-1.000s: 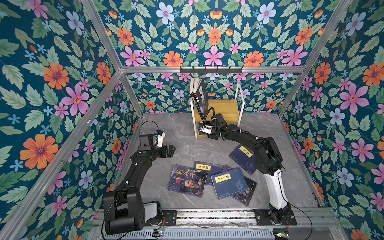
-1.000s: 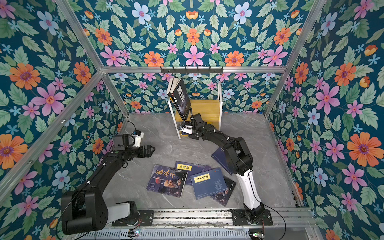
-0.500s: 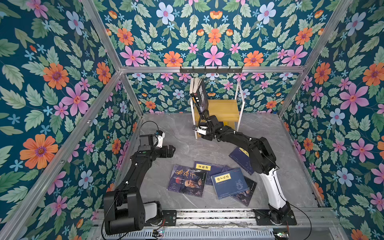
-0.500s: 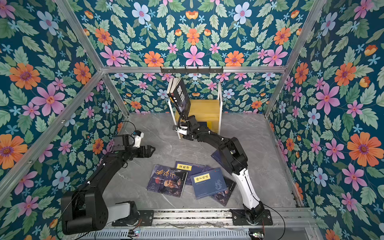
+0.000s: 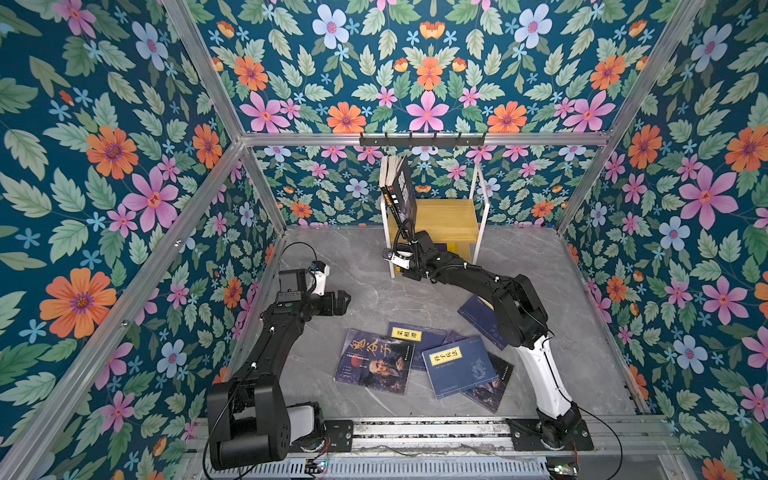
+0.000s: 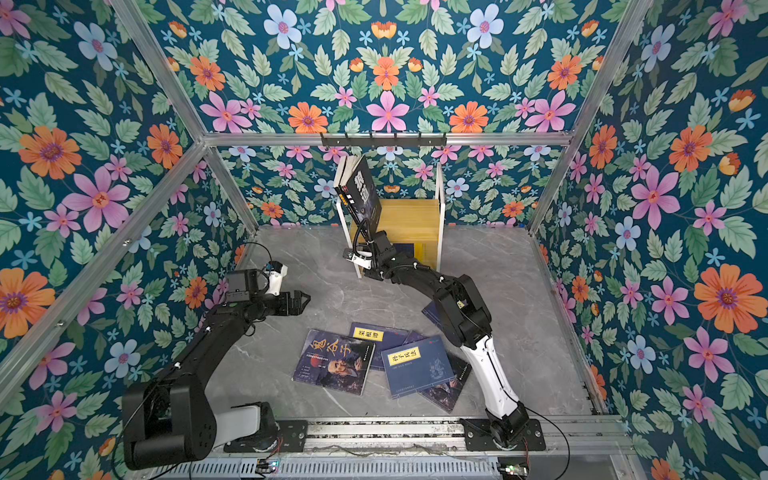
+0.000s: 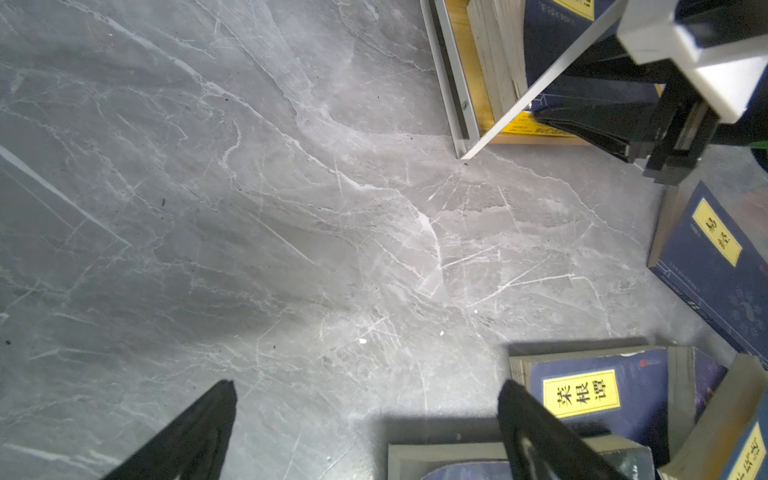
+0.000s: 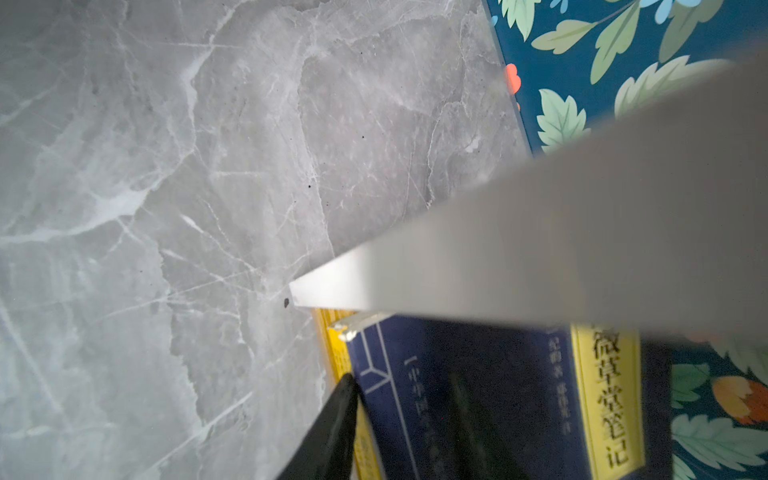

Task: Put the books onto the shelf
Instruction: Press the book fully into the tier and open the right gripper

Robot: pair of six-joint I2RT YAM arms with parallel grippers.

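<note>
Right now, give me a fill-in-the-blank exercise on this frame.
The left gripper hangs over the grey floor with its jaws ___.
The right gripper reaches into the ___ tier of the shelf.
The navy books lying on the floor carry ___ title labels.
Missing words: open; lower; yellow.

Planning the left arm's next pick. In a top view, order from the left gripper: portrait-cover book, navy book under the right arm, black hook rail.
From the left gripper:
1. portrait-cover book, lying just beside it.
2. navy book, partly under the right arm.
3. black hook rail, on the back wall.
</note>
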